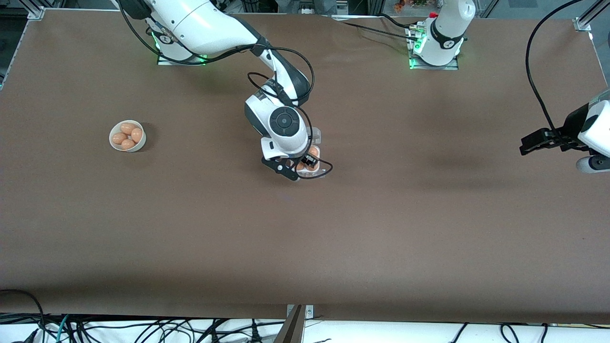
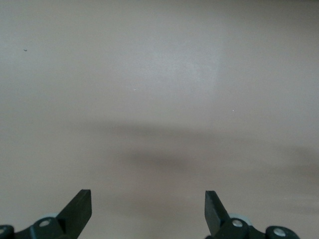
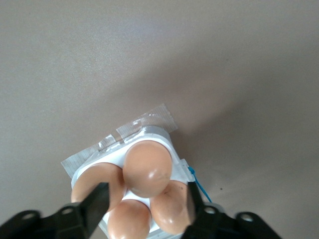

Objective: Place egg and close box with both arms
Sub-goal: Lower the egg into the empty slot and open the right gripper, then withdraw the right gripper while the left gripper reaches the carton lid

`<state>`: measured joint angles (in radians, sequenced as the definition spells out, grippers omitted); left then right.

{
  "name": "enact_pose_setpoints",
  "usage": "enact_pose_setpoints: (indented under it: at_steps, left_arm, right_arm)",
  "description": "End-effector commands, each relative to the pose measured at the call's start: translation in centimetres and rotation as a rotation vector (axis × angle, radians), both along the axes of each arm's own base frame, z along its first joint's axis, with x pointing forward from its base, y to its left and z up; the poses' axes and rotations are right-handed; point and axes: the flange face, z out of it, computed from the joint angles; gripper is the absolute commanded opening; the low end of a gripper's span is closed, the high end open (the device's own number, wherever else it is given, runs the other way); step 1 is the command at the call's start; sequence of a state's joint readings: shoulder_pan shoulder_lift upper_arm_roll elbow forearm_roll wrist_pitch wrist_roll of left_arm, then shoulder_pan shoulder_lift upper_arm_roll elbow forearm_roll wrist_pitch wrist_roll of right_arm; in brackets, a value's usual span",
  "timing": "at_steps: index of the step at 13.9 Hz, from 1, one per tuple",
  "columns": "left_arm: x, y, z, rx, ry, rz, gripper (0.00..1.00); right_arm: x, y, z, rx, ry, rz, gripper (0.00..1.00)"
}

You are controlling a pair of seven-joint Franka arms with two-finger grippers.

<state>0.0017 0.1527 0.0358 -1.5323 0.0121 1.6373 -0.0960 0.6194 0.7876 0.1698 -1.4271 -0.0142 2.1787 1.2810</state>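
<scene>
The right gripper [image 3: 144,199] hangs directly over the box [image 3: 149,139] at mid-table, fingers parted around the newly seated egg [image 3: 148,167]. The left gripper [image 2: 148,211], wide open and empty, waits well away from the box.

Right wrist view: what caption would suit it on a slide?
Open black right gripper poised over brown eggs filling the small white four-cell egg box on the brown table.
</scene>
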Motion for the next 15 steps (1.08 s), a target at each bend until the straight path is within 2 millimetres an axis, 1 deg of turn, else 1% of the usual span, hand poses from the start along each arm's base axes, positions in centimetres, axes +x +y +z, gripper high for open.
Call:
enact_pose_setpoints:
  at_steps: [1,3,5,7,9,10,11,13,14,15]
  left_arm:
    - [0.5,-0.8,0.2,0.015,0.005,-0.02,1.0]
    - [0.6,-1.7,-0.1,0.012,0.009,-0.033,1.0]
    - [0.5,-3.8,-0.4,0.011,0.018,-0.067,1.0]
    - [0.1,-6.0,-0.6,0.014,0.047,-0.103,1.0]
    - [0.1,-6.9,-1.1,0.013,0.062,-0.117,1.0]
    - [0.1,-7.7,-1.2,0.014,0.064,-0.129,1.0]
    - [-0.1,-8.1,-1.2,0.014,0.071,-0.129,1.0]
    - [-0.4,-10.3,-1.7,0.015,0.095,-0.136,1.0]
    - [-0.6,-11.6,-2.1,0.007,0.111,-0.145,1.0]
    - [-0.8,-12.9,-2.8,-0.007,0.137,-0.149,1.0]
  right_arm:
    - [0.4,0.6,0.1,0.008,-0.014,0.005,1.0]
    - [0.9,0.4,0.7,0.017,-0.029,0.006,1.0]
    - [2.1,-0.1,2.0,0.028,-0.049,-0.004,1.0]
    - [3.3,-1.4,2.3,0.015,-0.074,0.021,1.0]
    - [4.5,-2.5,2.8,0.006,-0.093,0.048,1.0]
    - [5.1,-3.2,3.0,0.001,-0.103,0.067,1.0]
    - [5.8,-4.0,4.0,0.002,-0.118,0.079,1.0]
    - [7.0,-6.0,5.5,-0.015,-0.121,0.103,1.0]
    - [7.6,-7.3,5.8,-0.034,-0.107,0.123,1.0]
    - [8.0,-8.4,6.7,-0.044,-0.102,0.15,1.0]
